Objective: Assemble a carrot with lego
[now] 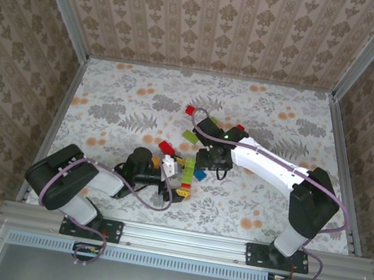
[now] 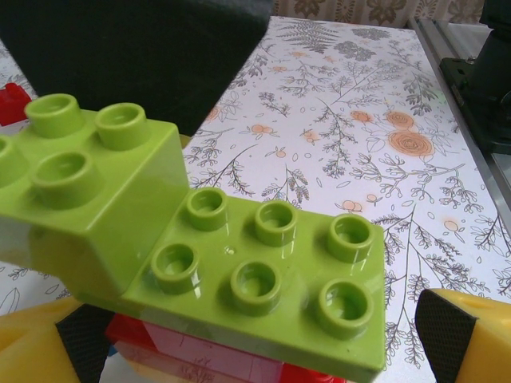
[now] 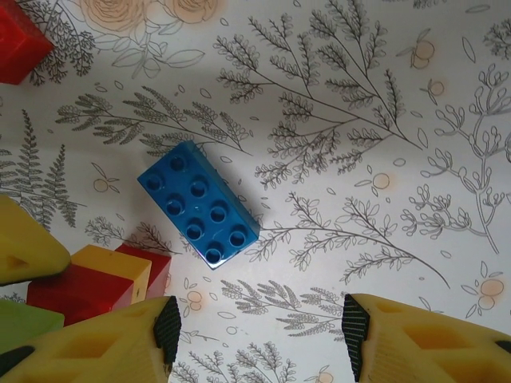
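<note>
A lego stack stands between my left gripper's (image 2: 247, 339) yellow fingers (image 2: 459, 331): a long lime-green brick (image 2: 271, 271) on red bricks (image 2: 200, 355), with a shorter green brick (image 2: 88, 183) on its left end. The left pad lies next to the red brick. A strip of table shows between the right pad and the green brick. My right gripper (image 3: 255, 327) hangs open above the table, just short of a blue oblong brick (image 3: 200, 203) lying flat. From above, the two grippers (image 1: 170, 178) (image 1: 205, 166) meet at the stack (image 1: 188, 171).
Loose bricks lie behind the grippers: red ones (image 1: 190, 110) (image 1: 240, 128) (image 1: 166, 146) and a green one (image 1: 190, 136). In the right wrist view a red brick (image 3: 20, 44) sits far left, and the stack's red and yellow side (image 3: 96, 279) is near the left finger. Patterned walls enclose the table.
</note>
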### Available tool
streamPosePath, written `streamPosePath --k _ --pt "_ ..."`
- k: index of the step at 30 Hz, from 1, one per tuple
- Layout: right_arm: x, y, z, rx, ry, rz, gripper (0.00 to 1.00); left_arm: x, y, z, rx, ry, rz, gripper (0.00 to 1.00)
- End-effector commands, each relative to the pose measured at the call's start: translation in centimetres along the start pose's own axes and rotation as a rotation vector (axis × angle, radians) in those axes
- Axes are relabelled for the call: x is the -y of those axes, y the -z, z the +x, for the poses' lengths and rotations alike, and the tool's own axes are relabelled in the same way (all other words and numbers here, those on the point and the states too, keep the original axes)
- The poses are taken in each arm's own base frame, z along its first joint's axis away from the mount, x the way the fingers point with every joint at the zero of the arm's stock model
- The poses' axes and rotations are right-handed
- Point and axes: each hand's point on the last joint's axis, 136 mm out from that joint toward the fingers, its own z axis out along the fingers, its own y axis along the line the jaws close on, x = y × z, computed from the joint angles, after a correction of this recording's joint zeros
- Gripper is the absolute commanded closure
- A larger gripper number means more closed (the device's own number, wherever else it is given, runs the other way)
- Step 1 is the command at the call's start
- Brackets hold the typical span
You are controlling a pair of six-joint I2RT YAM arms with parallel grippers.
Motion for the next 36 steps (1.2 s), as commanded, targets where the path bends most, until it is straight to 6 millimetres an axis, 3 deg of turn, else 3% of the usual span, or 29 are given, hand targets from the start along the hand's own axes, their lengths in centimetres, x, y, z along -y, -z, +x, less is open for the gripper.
streamPosePath --k 1,15,27,36 --pt "-0.2 0.0 -0.7 -0.005 0.017 -0.001 0.41 0.4 -0.2 -0.2 0.004 0.005 0.028 0.0" --pt "-2.4 -0.6 -2.2 -0.007 0.053 -0.067 0.41 0.2 -0.4 -0.1 -0.007 0.012 0.023 0.0" --pt "-4.4 -0.9 -2.2 -0.024 0.153 -0.139 0.41 0.0 -0.5 0.0 -0.014 0.016 0.018 0.0" --pt "-1.7 0.1 -3.0 0.021 0.083 -0.027 0.41 0.0 -0.5 -0.1 -0.015 0.02 0.023 0.0"
